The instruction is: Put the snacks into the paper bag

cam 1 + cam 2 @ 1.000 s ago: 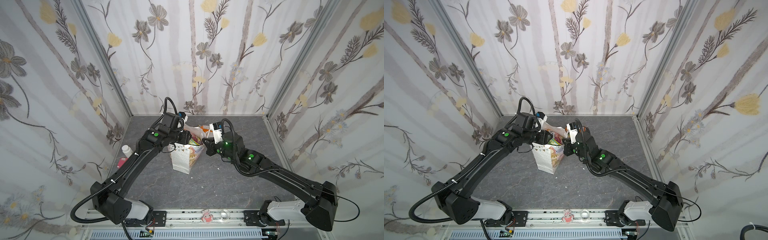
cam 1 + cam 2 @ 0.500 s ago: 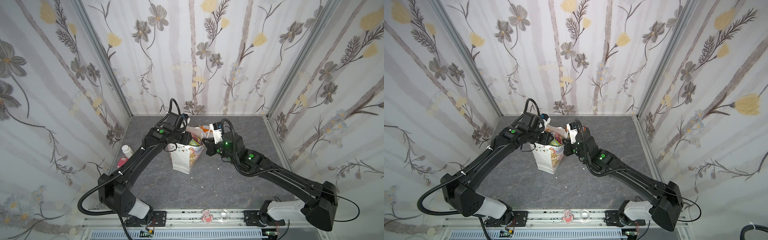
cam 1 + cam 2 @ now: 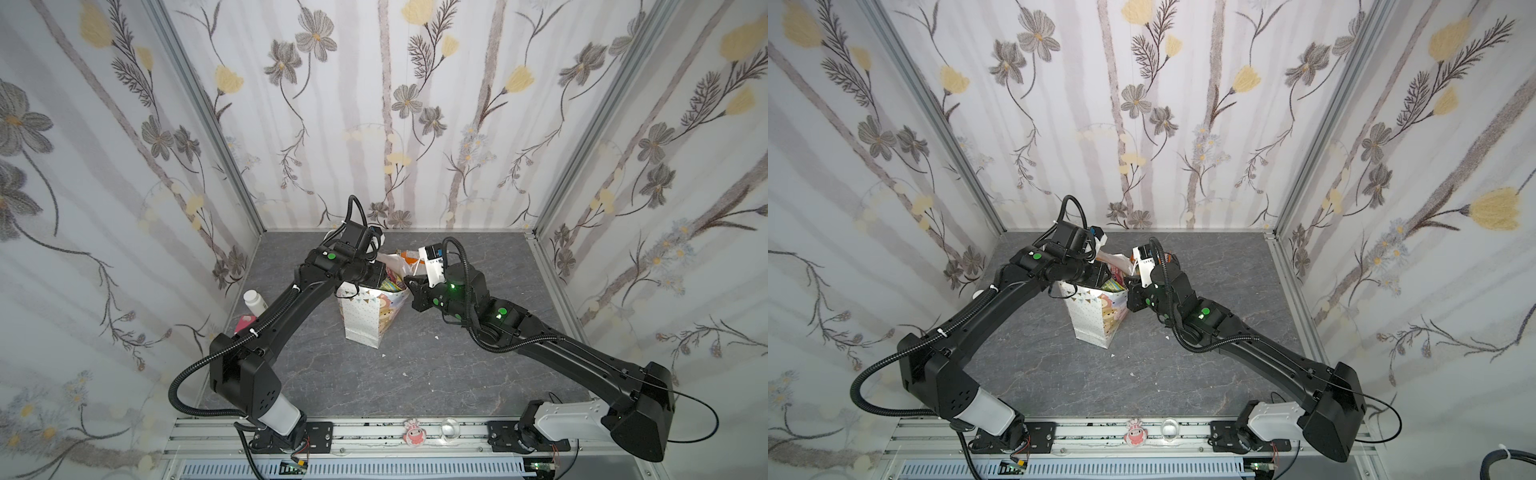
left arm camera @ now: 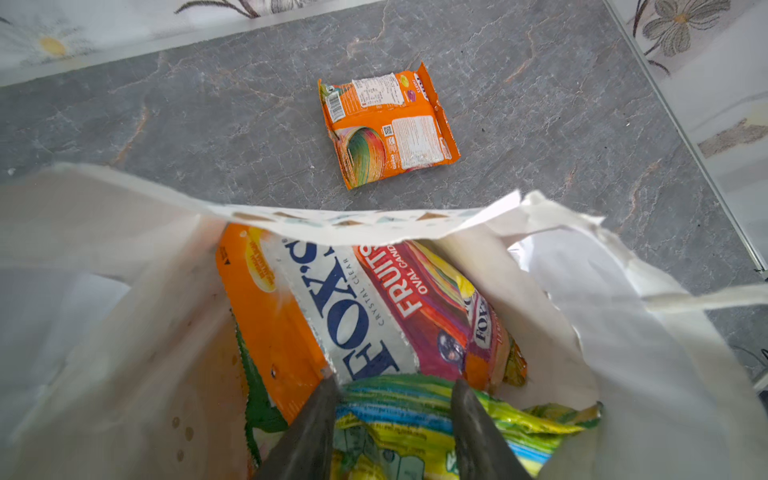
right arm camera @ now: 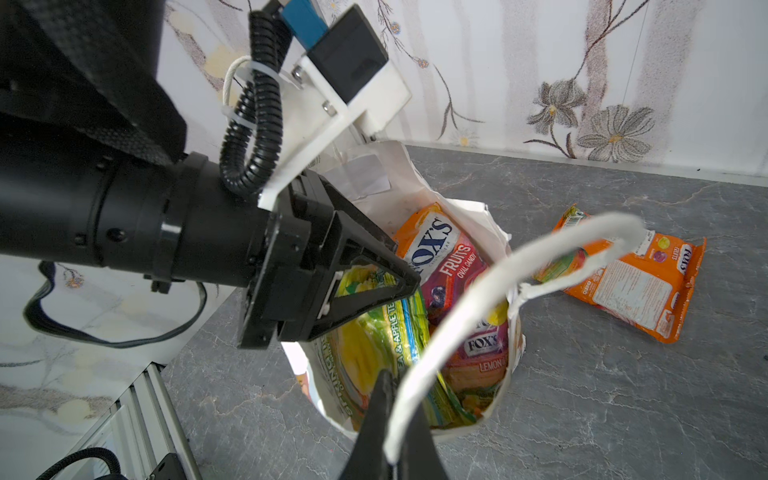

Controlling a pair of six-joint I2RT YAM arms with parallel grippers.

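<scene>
Paper bag (image 3: 362, 320) stands upright on the bench (image 3: 415, 374). It is thin, soft and torn at the rim, so it would probably tip easily. The right fingers (image 5: 368, 440) are closed on its white cord handle (image 5: 478, 282), steadying it. In the mouth, the left fingers (image 4: 316, 428) stand slightly apart astride a yellow-green packet (image 4: 407, 428); I cannot tell whether they pinch it. A FOX'S orange packet (image 4: 266, 324) and a pink packet (image 4: 428, 320) lie inside. Beyond the bag, a loose orange packet (image 4: 388, 124) lies flat on the bench. It looks light, glossy and likely slippery, best pinched by a crimped edge.

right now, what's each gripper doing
left gripper: slightly open, yellow-green packet between its fingers
right gripper: closed on the cord handle of the paper bag
</scene>
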